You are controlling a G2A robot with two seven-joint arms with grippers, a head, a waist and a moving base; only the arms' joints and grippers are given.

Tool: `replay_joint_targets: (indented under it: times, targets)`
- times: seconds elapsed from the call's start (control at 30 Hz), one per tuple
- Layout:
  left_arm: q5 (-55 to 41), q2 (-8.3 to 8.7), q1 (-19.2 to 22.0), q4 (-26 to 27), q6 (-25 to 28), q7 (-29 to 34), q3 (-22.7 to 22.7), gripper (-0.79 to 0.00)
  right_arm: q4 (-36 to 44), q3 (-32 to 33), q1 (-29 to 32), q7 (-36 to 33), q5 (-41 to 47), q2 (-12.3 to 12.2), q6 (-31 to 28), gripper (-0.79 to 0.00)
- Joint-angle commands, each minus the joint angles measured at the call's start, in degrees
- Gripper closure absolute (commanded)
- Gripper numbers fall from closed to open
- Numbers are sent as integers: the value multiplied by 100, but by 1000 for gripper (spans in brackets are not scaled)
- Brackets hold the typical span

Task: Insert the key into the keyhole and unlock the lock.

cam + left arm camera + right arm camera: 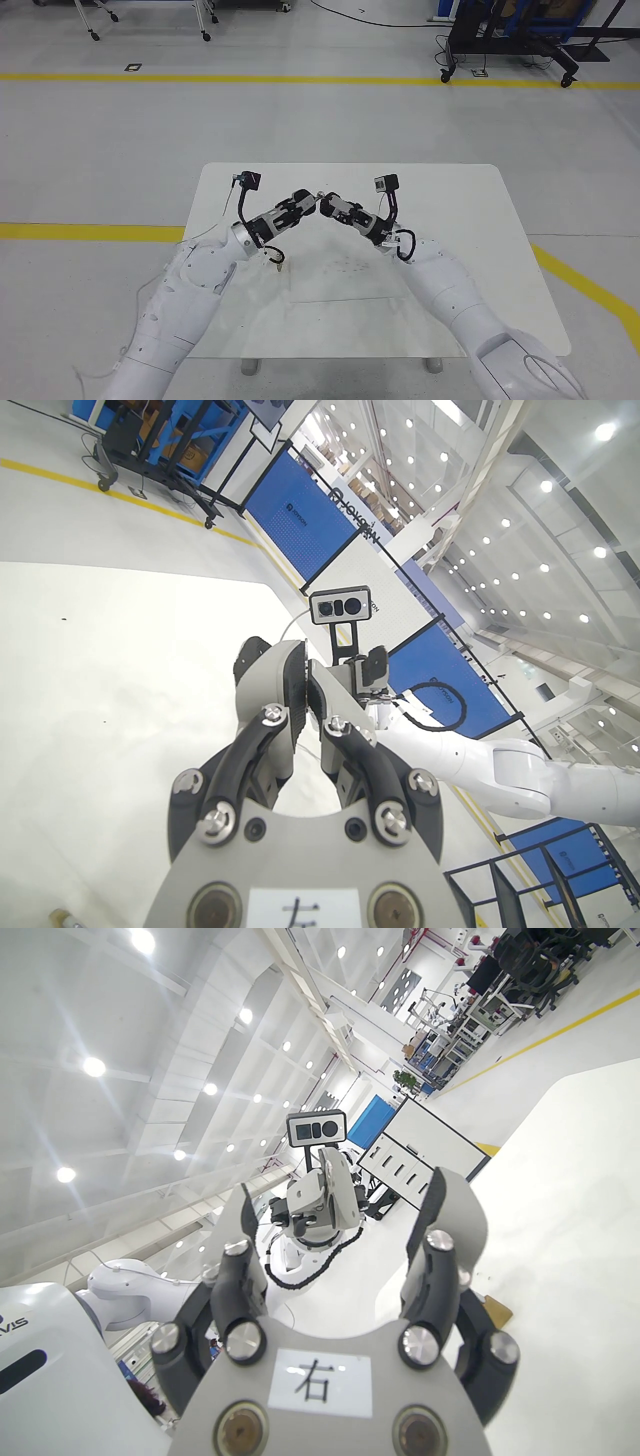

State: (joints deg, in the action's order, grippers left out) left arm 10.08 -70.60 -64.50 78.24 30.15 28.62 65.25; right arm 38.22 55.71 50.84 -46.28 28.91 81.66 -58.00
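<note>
Both arms meet tip to tip above the middle of the white table point(450, 200). My left gripper point(306, 692) is shut, its ribbed pads pressed together, and a small, thin silvery thing sticks out at their tips. It faces my right gripper point(342, 1193), which stands open with an empty gap. In the top view the left gripper point(305, 203) and right gripper point(328, 203) almost touch. A brown, brass-like block point(496, 1310), perhaps the lock, lies on the table behind one right finger. A small beige piece point(61, 917) lies on the table near the left wrist. I cannot make out a key.
The table's far edge point(350, 166) is close behind the grippers, with wide bare surface to either side. A few faint dark specks point(350, 265) mark the top nearer the robot. Floor with yellow lines surrounds the table.
</note>
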Motion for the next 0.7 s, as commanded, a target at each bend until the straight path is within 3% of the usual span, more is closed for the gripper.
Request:
replay_joint_targets:
  times: [0.0, 0.2, 0.33, 0.53, 0.57, 0.6, 0.67]
  targets:
    - [20, 33, -27, 24, 34, 115, 101, 0, -1, 22, -1, 0, 6, -3, 0, -785]
    - [-74, 162, 19, 152, -35, 1277, 305, 0, -1, 22, -1, 0, 6, -3, 0, -785]
    - [-415, 240, 144, 301, -243, 2423, 323, 0, 21, 15, 0, 16, -122, -13, 30, -785]
    - [-182, 347, 182, 564, -220, 2946, 467, 0, 477, -6, 91, -91, -1270, -162, 304, -785]
    - [-110, 361, 189, 582, -228, 2968, 485, 0, 558, -3, 133, -118, -1318, -180, 365, -739]
    - [-81, 372, 194, 603, -216, 3028, 478, 0, 624, 2, 166, -139, -1365, -197, 430, -594]
    - [-21, 394, 213, 615, -206, 3115, 482, 0, 749, -5, 217, -183, -1459, -222, 537, -379]
